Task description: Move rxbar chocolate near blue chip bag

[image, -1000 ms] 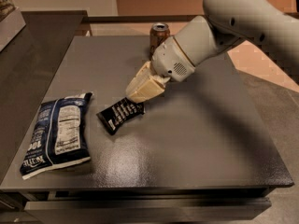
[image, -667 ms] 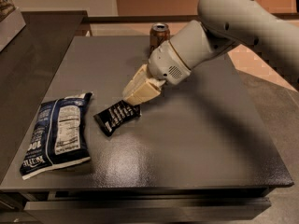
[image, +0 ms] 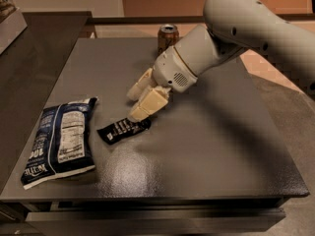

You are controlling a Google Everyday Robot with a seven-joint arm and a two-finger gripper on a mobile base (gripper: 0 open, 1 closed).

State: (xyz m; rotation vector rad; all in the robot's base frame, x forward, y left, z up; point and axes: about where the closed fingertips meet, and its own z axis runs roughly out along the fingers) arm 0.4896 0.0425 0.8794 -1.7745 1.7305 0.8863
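The rxbar chocolate (image: 123, 130), a small flat black wrapper with white lettering, lies on the dark table (image: 206, 146) left of centre. The blue chip bag (image: 61, 141), dark blue with a white label panel, lies flat a short gap to the bar's left. My gripper (image: 136, 104) points down and left just above the bar's right end. Its two cream fingers (image: 147, 103) stand apart, with the lower fingertip at the bar's right edge. The bar rests on the table surface.
A tan drink can (image: 168, 37) stands at the back of the table, behind my arm (image: 236, 33). A dark counter (image: 29, 58) runs along the left side. The table's front edge (image: 147, 198) is near the bag.
The bar has moved left and forward, closer to the chip bag, with the gripper following it. The fingers, closed on the bar's end before, now stand apart.
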